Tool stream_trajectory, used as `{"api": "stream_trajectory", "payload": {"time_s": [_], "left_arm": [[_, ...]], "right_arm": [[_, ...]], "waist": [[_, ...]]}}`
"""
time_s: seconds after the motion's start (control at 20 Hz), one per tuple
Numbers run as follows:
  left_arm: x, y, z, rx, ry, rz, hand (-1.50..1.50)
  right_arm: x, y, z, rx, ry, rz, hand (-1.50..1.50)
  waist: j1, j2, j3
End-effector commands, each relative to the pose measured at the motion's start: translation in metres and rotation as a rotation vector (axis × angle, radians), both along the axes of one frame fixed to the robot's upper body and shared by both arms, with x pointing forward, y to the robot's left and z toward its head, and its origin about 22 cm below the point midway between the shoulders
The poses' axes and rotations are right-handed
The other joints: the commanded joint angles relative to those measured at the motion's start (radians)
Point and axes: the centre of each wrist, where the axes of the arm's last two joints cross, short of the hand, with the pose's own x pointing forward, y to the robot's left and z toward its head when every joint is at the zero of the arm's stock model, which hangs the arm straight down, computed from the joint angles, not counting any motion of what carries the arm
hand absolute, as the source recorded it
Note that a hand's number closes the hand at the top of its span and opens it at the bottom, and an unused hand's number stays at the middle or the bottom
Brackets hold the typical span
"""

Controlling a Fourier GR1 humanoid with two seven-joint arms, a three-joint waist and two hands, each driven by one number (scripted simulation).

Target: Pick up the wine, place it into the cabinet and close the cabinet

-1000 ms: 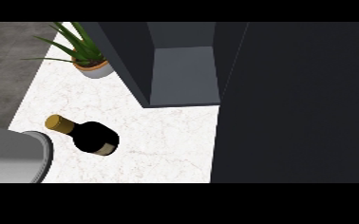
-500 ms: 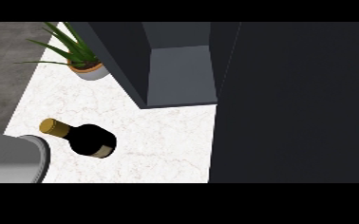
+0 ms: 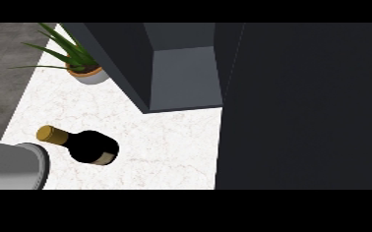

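1. Neither hand is showing in the head view, so I cannot tell whether they are open or closed. Only a grey shape (image 3: 20,167) is sitting at the lower left edge, probably the left forearm.
2. Almost nothing is changing since a second ago. The grey shape is staying in the same corner, and the whole scene is sliding only slightly in the view.
3. The wine (image 3: 87,147) is standing on the white desk (image 3: 167,142) with nothing touching it. It is just beyond the grey shape's end and a little to its right, cork end toward the upper left. No grasp is happening yet.
4. The cabinet (image 3: 185,76) is standing open, its grey inside showing and nothing in it. It is lying well ahead of the grey shape and to its right, past the wine.
5. A large dark panel (image 3: 298,108) is filling the right side of the view, next to the cabinet opening.
6. A potted plant (image 3: 81,68) is sitting farther ahead of the grey shape, left of the cabinet and apart from the wine.
7. My read is that the task is sitting at its very start: pick, place and close are all not yet done. The reach will need to go forward and slightly right to the bottle.
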Motion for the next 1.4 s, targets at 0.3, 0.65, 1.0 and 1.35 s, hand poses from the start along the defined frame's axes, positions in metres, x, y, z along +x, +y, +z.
{"api": "stream_trajectory", "payload": {"time_s": [0.3, 0.65, 1.0, 1.35], "left_arm": [[0.062, -0.024, -0.126, -0.35, 0.139, -0.13, -1.5], [0.092, -0.034, -0.157, -0.339, 0.133, -0.161, -1.5], [0.102, -0.018, -0.186, -0.338, 0.16, -0.164, -1.5], [0.122, -0.038, -0.208, -0.332, 0.176, -0.192, -1.5]], "right_arm": [[-0.018, -0.008, 0.01, 0.023, -0.011, 0.001, -1.5], [-0.033, -0.018, 0.013, 0.005, -0.009, -0.037, -1.5], [-0.038, -0.02, 0.016, 0.004, 0.006, -0.054, -1.5], [-0.031, -0.019, 0.012, -0.007, 0.001, -0.046, -1.5]], "waist": [[-0.001, 0.02, -0.05], [0.029, 0.013, -0.047], [0.044, 0.014, -0.047], [0.054, 0.013, -0.046]]}}
